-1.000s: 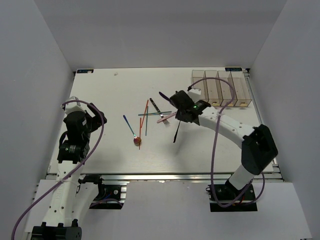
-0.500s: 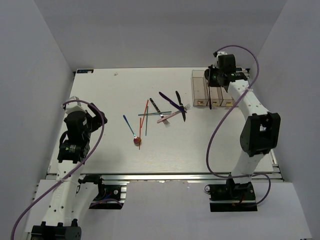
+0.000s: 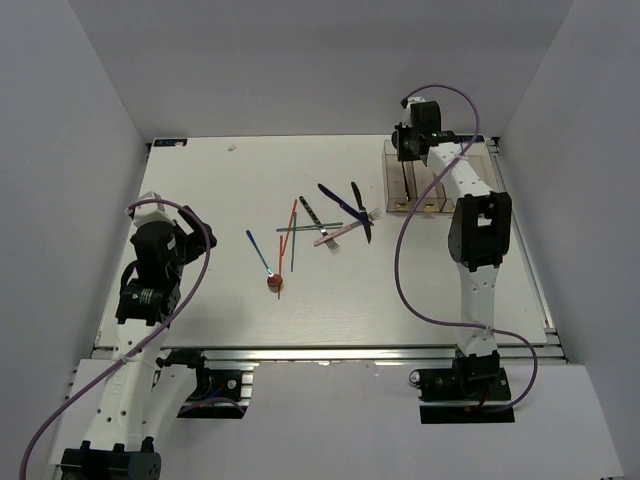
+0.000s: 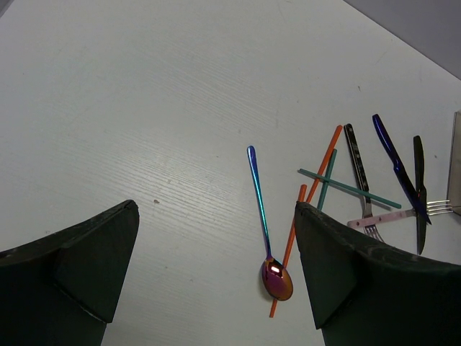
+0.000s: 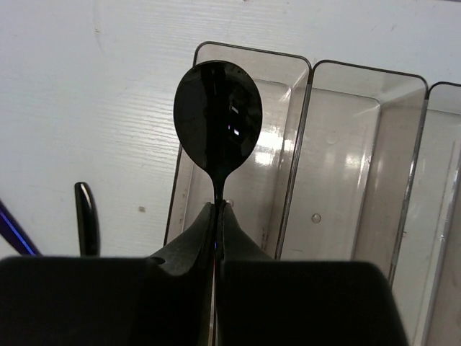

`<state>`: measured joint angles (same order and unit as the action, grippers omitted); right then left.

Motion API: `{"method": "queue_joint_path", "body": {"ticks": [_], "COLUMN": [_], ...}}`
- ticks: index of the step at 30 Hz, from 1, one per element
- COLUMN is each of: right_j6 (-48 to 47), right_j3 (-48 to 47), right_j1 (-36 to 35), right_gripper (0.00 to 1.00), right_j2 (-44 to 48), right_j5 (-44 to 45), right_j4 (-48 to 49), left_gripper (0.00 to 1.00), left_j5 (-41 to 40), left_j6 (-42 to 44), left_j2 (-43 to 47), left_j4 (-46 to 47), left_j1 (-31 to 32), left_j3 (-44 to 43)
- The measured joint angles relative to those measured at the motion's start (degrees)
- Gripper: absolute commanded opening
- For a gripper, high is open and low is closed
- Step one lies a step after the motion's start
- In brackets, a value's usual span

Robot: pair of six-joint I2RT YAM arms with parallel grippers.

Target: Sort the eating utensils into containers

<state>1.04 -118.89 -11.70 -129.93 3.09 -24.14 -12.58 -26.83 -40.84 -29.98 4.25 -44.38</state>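
Held: black spoon (image 5: 218, 115), glossy oval bowl, thin handle pinched in right tool (image 5: 218, 210), jaws closed tight on it. Bowl hangs over leftmost of clear plastic containers (image 5: 297, 166). Top view shows spoon handle beside arm. Left tool (image 4: 216, 216) wide, holds nothing, above white wood-grain worktop (image 4: 144, 108). There blue-handled spoon (image 4: 258, 202) lies with its bowl on an orange chopstick.

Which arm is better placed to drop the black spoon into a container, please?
Right. The right pincer is shut on the black spoon, poised above the end bin of the containers. The left pincer is open and empty, far across the table by the blue-handled spoon.
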Motion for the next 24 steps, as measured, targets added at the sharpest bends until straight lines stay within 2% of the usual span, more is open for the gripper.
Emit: {"method": "queue_joint_path", "body": {"ticks": [2,5,6,7,16,24], "right_j6": [0.26,0.87,0.92,1.40,3.87,7.28], "right_j3": [-0.50,-0.68,-0.70,-0.76,-2.71,12.79], "right_j1": [0.02,0.07,0.07,0.07,-0.07,-5.66], "right_gripper": [0.15,0.43,0.62,0.89,0.89,0.89], "right_j2": [-1.57,-2.62,-2.67,-2.64,-0.42,17.75], "right_j5": [0.26,0.61,0.61,0.61,0.81,2.71], "right_j4": [-0.07,-0.13,-0.15,-0.11,-1.22,1.11], "left_gripper": [0.98,0.98,0.98,0.98,0.98,0.98], "left_j5": [0.02,0.02,0.04,0.07,0.31,0.44], "left_j6": [0.00,0.00,0.00,0.02,0.02,0.00], "left_j2": [0.00,-0.11,-0.24,-0.35,-1.22,-3.32], "left_j4": [0.00,0.00,0.00,0.00,0.02,0.02], "left_j1": [0.00,0.00,0.00,0.00,0.00,0.02], "left_j3": [0.00,0.00,0.00,0.00,0.00,0.00]}}
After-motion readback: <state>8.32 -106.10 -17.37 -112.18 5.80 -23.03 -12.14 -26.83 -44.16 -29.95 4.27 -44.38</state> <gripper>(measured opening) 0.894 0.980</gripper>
